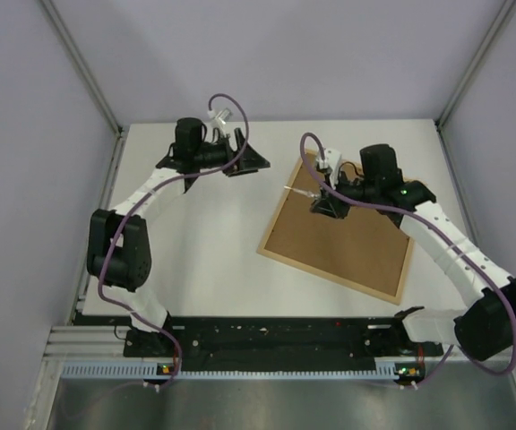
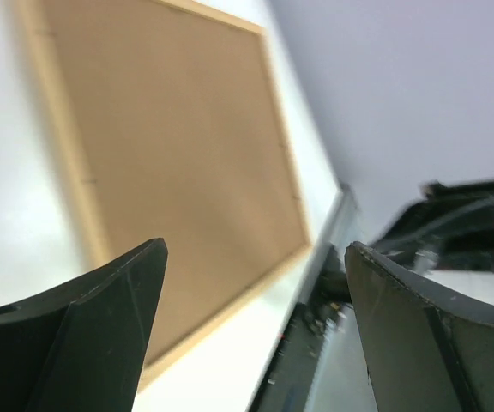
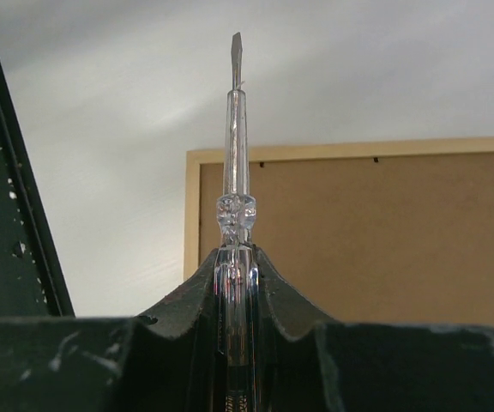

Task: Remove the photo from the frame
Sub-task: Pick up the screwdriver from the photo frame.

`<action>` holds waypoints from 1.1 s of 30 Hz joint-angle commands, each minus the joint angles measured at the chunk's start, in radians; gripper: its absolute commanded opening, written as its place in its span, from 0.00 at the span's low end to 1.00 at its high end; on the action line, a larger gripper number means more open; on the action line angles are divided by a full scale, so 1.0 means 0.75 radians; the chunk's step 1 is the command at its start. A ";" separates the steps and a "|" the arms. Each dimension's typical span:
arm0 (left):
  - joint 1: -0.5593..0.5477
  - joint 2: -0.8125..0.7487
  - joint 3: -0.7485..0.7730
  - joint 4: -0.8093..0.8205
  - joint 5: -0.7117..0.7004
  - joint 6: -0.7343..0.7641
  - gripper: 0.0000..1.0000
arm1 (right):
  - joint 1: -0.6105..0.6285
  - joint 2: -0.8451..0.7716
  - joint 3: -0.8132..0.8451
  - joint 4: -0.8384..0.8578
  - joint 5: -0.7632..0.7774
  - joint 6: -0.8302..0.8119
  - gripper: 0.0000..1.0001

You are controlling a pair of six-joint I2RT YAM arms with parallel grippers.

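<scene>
From above, the frame (image 1: 339,237) lies back side up on the worktop (image 1: 213,242), right of centre and turned at a slant, so its brown board faces the camera. The photo is not visible; it is presumably under that board, facing down. The right fingers (image 1: 328,208) hang over the left part of the frame, closed on a screwdriver (image 1: 301,192) whose tip points left past the edge, probably so it can lever up the clips that hold the backing. The left fingers (image 1: 249,159) hover just left of the frame, near the middle of the worktop. This view shows that they are spread.

In the left wrist view, the left fingers (image 2: 101,326) stand wide apart with nothing between them. The frame (image 2: 178,172) beyond them is blurred, so its clips are hard to pick out.

In the right wrist view, the right fingers (image 3: 170,326) clamp the clear handle of the screwdriver (image 3: 235,146), and its flat blade points away. Small dark tabs (image 3: 376,160) dot the frame's (image 3: 358,232) inner edge. The bottom of the view cuts off the lower handle.
</scene>
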 commanded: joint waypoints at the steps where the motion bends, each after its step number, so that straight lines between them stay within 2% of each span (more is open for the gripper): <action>1: 0.082 0.033 0.070 -0.324 -0.270 0.341 0.91 | 0.012 0.137 0.123 -0.222 0.104 -0.087 0.00; 8: 0.082 0.046 0.011 -0.339 -0.442 0.458 0.91 | 0.012 0.415 0.221 -0.375 0.156 -0.018 0.00; 12: 0.078 0.052 -0.030 -0.335 -0.495 0.485 0.90 | 0.016 0.501 0.201 -0.372 0.221 0.035 0.00; 16: 0.062 0.046 -0.105 -0.294 -0.528 0.487 0.88 | 0.014 0.616 0.174 -0.367 0.176 0.121 0.00; 21: 0.025 0.040 -0.204 -0.247 -0.550 0.503 0.80 | 0.014 0.675 0.121 -0.237 0.176 0.252 0.00; 26: -0.028 0.042 -0.242 -0.249 -0.583 0.519 0.73 | 0.014 0.722 0.087 -0.165 0.076 0.385 0.00; 33: -0.079 0.072 -0.240 -0.255 -0.614 0.509 0.63 | 0.024 0.669 -0.055 0.039 0.106 0.494 0.00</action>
